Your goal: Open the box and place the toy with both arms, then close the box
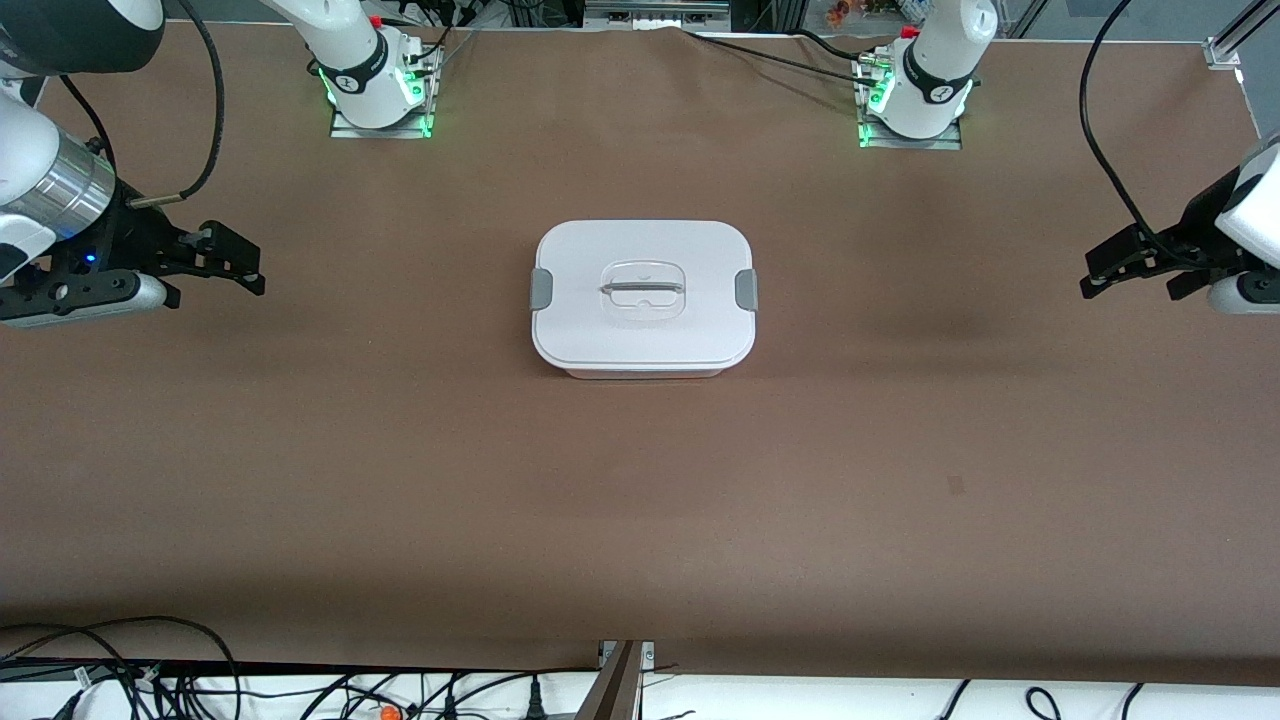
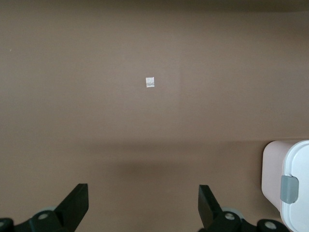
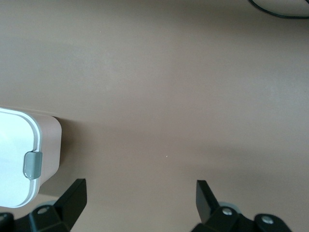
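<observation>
The box (image 1: 644, 298) stands shut in the middle of the brown table, its white lid on, a grey clip at each end and the clear handle on top. Its pale pink base and one clip show in the left wrist view (image 2: 288, 186) and in the right wrist view (image 3: 21, 153). The toy is out of view. My right gripper (image 1: 245, 266) is open and empty over the table toward the right arm's end (image 3: 140, 192). My left gripper (image 1: 1092, 276) is open and empty over the left arm's end (image 2: 143, 194). Both are well apart from the box.
The arm bases (image 1: 375, 95) (image 1: 912, 100) stand at the table's edge farthest from the front camera. A small pale square mark (image 2: 150, 82) lies on the table near the left gripper. Cables (image 1: 150, 680) hang along the edge nearest the front camera.
</observation>
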Motion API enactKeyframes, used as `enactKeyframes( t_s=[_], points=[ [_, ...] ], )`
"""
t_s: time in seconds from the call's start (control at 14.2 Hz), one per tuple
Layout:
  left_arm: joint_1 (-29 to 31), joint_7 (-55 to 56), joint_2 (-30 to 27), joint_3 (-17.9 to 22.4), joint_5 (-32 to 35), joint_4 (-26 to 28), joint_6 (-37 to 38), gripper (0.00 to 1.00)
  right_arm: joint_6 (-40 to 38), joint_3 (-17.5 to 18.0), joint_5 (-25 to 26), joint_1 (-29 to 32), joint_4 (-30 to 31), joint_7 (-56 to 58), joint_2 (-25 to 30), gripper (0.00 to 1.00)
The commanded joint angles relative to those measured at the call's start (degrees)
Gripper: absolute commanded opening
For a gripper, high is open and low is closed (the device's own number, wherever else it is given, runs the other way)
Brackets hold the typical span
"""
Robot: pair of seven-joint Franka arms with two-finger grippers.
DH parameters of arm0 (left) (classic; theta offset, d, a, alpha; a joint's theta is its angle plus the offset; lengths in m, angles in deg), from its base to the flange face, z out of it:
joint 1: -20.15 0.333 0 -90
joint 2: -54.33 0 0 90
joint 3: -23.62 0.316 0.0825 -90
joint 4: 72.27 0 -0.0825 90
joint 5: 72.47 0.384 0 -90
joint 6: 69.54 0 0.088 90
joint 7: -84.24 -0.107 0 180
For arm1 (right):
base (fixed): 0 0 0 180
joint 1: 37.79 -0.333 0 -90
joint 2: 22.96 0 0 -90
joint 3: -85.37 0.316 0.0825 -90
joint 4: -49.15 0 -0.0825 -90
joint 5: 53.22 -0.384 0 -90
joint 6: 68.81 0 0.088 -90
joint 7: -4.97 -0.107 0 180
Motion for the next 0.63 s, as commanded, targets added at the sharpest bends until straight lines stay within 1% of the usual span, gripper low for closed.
enactKeyframes(
  t_s=[0.0, 0.14, 0.56],
  points=[
    [2.0, 4.9, -2.6, -0.8, -0.8, 3.0, 0.1, 1.00, -0.1, 0.3, 0.9, 0.0, -0.9, -0.2, -0.3, 1.00],
    [1.9, 5.4, -2.4, -0.9, -0.8, 2.0, 2.3, 1.00, -0.1, 0.3, 0.9, 0.0, -0.9, -0.2, -0.3, 1.00],
    [0.9, 5.2, -1.2, -1.6, 0.9, 1.1, 3.1, 1.00, -0.2, 0.3, 0.9, 0.0, -0.9, -0.2, -0.3, 1.00]
  ],
)
